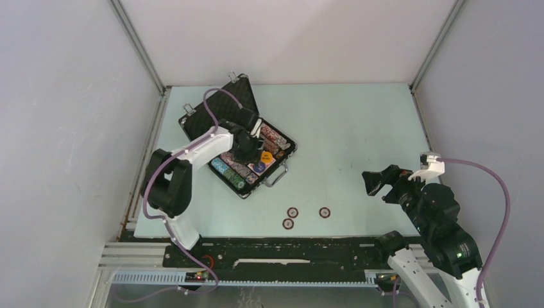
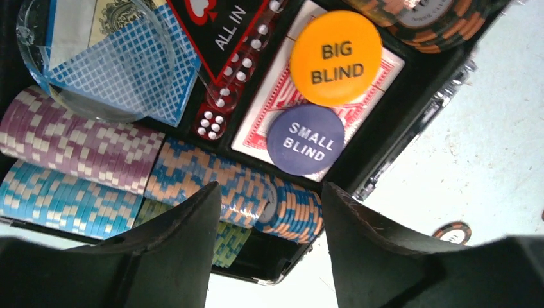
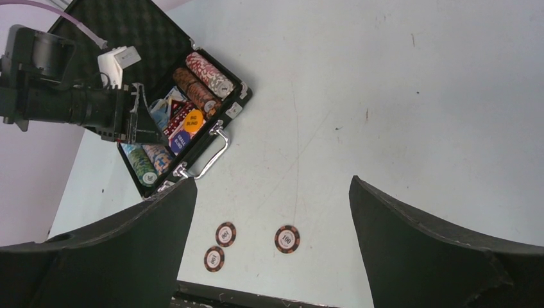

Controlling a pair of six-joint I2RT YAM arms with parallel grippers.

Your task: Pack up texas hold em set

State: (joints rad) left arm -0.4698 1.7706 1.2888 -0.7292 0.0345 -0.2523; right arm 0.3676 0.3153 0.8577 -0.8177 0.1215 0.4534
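The black briefcase (image 1: pixel 283 164) lies open at the table's left, its foam lid (image 1: pixel 226 102) raised. It holds rows of chips (image 2: pixel 83 147), an orange BIG BLIND button (image 2: pixel 335 58), a blue SMALL BLIND button (image 2: pixel 305 140), red dice (image 2: pixel 221 102), an ALL IN marker (image 2: pixel 224 29) and a red deck (image 2: pixel 269 102). My left gripper (image 1: pixel 246 150) hovers open over the case, above the blue-orange chip row (image 2: pixel 256 199), holding nothing. Three brown 100 chips lie loose on the table (image 1: pixel 292 212) (image 1: pixel 288 223) (image 1: pixel 324 212). My right gripper (image 1: pixel 378 183) is open and empty, above the table's right.
The case's silver handle (image 3: pixel 215 151) points toward the loose chips. Grey walls enclose the table on the left, back and right. A black rail (image 1: pixel 289 251) runs along the near edge by the arm bases.
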